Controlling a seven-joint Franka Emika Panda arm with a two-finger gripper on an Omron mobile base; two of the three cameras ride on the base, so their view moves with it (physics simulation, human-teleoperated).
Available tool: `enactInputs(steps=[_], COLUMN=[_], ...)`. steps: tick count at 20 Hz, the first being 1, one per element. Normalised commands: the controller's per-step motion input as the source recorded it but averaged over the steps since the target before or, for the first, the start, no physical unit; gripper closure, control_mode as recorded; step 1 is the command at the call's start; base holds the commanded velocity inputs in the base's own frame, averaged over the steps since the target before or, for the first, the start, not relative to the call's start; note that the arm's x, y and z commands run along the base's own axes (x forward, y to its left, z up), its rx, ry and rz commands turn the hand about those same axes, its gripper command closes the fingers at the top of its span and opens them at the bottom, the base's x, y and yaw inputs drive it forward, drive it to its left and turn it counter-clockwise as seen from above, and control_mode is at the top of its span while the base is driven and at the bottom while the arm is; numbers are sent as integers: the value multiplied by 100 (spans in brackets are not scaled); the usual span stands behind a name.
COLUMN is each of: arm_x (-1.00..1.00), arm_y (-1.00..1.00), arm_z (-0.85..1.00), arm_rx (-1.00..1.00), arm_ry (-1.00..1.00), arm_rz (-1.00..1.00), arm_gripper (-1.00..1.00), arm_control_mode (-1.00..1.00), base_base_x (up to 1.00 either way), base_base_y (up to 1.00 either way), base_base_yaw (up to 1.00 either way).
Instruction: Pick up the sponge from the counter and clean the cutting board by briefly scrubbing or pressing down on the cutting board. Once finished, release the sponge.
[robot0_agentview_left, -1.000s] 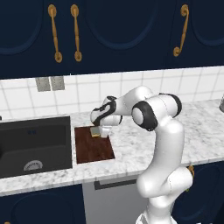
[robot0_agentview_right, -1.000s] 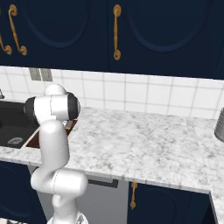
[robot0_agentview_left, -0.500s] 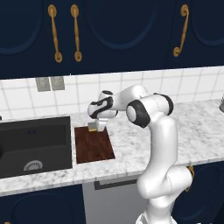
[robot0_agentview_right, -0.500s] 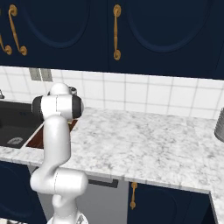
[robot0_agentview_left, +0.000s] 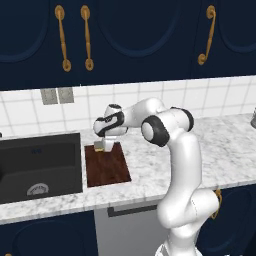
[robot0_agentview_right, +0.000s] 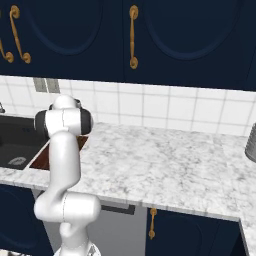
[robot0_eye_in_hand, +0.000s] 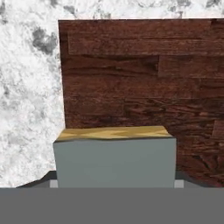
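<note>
Pinching the sponge between its tips, gripper hangs over the cutting board's far corner, beside the sink on the counter.

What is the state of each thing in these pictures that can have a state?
sponge: held in the gripper, over the board's far end
gripper: shut on the sponge
cutting board: flat on the counter, beside the sink
sink: no water running, nothing in it but its drain
upper cabinet doors: closed
</note>
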Motion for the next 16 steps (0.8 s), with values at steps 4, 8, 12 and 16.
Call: enactInputs(steps=[4, 8, 12, 16], arm_x=[-26, -41, -66, -82], arm_y=[80, 61, 2, 0], arm_z=[-21, -23, -30, -50], arm_rx=[0, 0, -1, -4], arm_ry=[0, 2, 4, 1], arm_rz=[0, 0, 0, -1], arm_gripper=[100, 100, 100, 100], arm_control_mode=[-100, -100, -100, -100], base_base_x=[0, 0, 0, 0], base_base_y=[0, 0, 0, 0], base_base_yaw=[0, 0, 0, 0])
